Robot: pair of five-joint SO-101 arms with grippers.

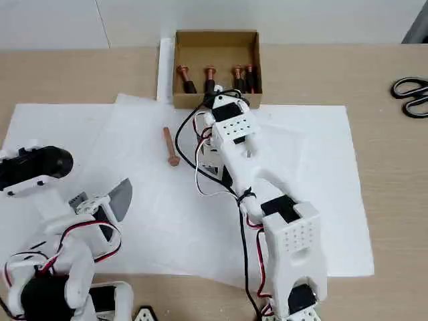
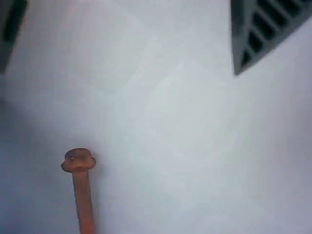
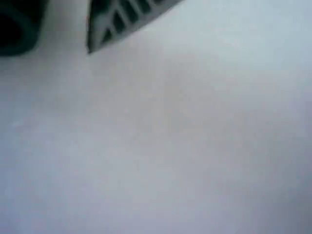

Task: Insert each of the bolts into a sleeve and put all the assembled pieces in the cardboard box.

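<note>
Fingers (image 2: 263, 29) of L gripper (image 2: 122, 70) spread, empty; R gripper (image 3: 56, 48) apparently parted; bolt (image 1: 170, 146) on paper (image 1: 301, 200).

Counting up now: four assembled pieces (image 1: 184, 78) (image 1: 210, 79) (image 1: 238, 78) (image 1: 251, 77), all four in the one cardboard box (image 1: 215, 40). Just one bare bolt (image 1: 170, 146) lying loose. One pair of scissors (image 1: 411, 93) off to the side. Two arms (image 1: 67, 257) (image 1: 294, 247).

Loose bolt (image 1: 170, 146): copper-toned metal, smooth shank, dull sheen. Sleeves (image 1: 190, 86): black, slightly glossy, material unclear. Cardboard box (image 1: 215, 33): brown board, matt, raw-cut edges. Paper sheets (image 1: 314, 200): white, matt, smooth. Surface (image 1: 67, 73): pale wood-look, satin finish. Arm shells (image 1: 294, 241): white plastic, matt. Left pincer (image 1: 120, 195): grey plastic, ribbed, matt. Scissors (image 1: 411, 95): black handles, glossy.
</note>
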